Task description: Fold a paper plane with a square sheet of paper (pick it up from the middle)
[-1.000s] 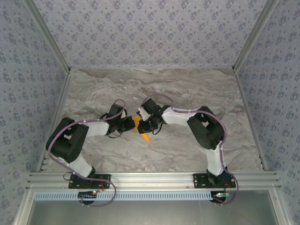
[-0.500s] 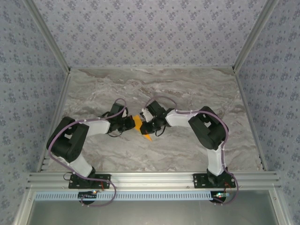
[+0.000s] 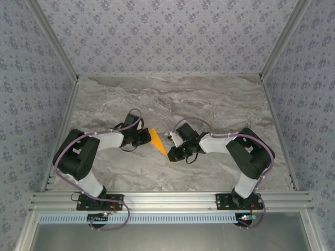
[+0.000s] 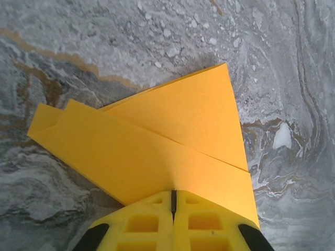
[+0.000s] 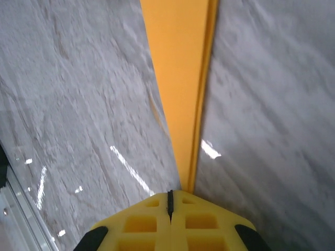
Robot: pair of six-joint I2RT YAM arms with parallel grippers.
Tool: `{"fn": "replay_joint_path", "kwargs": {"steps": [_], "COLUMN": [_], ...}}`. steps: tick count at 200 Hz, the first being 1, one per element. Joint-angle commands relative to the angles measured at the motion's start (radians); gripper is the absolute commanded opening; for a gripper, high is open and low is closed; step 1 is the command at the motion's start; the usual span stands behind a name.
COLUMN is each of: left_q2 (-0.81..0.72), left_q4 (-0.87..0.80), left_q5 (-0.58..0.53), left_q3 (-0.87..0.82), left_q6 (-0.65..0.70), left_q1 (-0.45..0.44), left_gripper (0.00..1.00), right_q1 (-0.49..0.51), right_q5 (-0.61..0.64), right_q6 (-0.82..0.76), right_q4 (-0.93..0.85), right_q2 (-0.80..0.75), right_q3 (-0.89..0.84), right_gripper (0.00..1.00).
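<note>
The square sheet of paper [image 3: 157, 141] lies folded on the marble table as a narrow orange triangle, its tip pointing toward the near right. My left gripper [image 3: 145, 137] is shut, and its yellow fingertips rest on the wide end of the paper [image 4: 172, 136], where layered flaps and a diagonal fold edge show. My left gripper [image 4: 173, 196] has no gap between its jaws. My right gripper [image 3: 171, 156] is shut at the pointed end. In the right wrist view the paper [image 5: 178, 78] runs away from my right gripper [image 5: 169, 194] as a slim strip with a doubled right edge.
The marble table [image 3: 225, 104] stretches behind and to both sides of the arms. Patterned walls with metal posts [image 3: 275, 49] close it on three sides. An aluminium rail [image 3: 167, 198] carrying both arm bases runs along the near edge.
My right gripper has slid from the middle of the paper toward its near-right tip, and its arm has swung right. More orange shows. The left gripper has stayed on the wide end.
</note>
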Motion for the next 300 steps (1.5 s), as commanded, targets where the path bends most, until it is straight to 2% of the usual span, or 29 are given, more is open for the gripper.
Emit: {"fn": "replay_joint_path", "kwargs": {"steps": [1, 19, 41, 59, 87, 119, 139, 156, 195, 245, 300], "left_q2": [0.027, -0.022, -0.095, -0.144, -0.158, -0.062, 0.041, 0.131, 0.261, 0.239, 0.223], "left_q4": [-0.120, -0.151, -0.224, -0.293, -0.454, -0.634, -0.717, -0.779, -0.853, -0.864, -0.850], "left_q5": [-0.083, -0.060, -0.076, -0.133, -0.290, -0.470, -0.547, -0.580, -0.588, -0.581, -0.567], "left_q3": [0.001, 0.046, 0.111, 0.159, 0.241, 0.371, 0.463, 0.543, 0.643, 0.627, 0.607], "left_q6": [0.032, 0.048, 0.056, 0.040, -0.022, -0.106, -0.133, -0.152, -0.181, -0.229, -0.259], "left_q1": [0.011, 0.000, -0.026, -0.064, -0.138, -0.242, -0.286, -0.303, -0.306, -0.307, -0.308], "left_gripper": [0.00, 0.02, 0.19, 0.37, 0.53, 0.72, 0.80, 0.81, 0.77, 0.64, 0.57], "right_q1": [-0.009, -0.029, -0.052, -0.070, -0.092, -0.105, -0.111, -0.119, -0.135, -0.144, -0.145], "right_q5": [0.042, 0.066, 0.124, 0.183, 0.287, 0.332, 0.387, 0.407, 0.420, 0.413, 0.388], "right_q6": [-0.010, 0.020, 0.065, 0.103, 0.146, 0.152, 0.166, 0.177, 0.188, 0.188, 0.188], "right_q4": [-0.187, -0.160, -0.120, -0.082, -0.062, -0.031, -0.037, -0.045, -0.068, -0.069, -0.074], "right_q2": [-0.053, -0.128, -0.215, -0.266, -0.305, -0.330, -0.349, -0.363, -0.380, -0.365, -0.315], "right_q3": [-0.036, -0.035, -0.034, -0.044, -0.059, -0.090, -0.113, -0.133, -0.153, -0.146, -0.117], "right_gripper": [0.00, 0.00, 0.01, 0.22, 0.51, 0.67, 0.79, 0.86, 0.87, 0.87, 0.84]}}
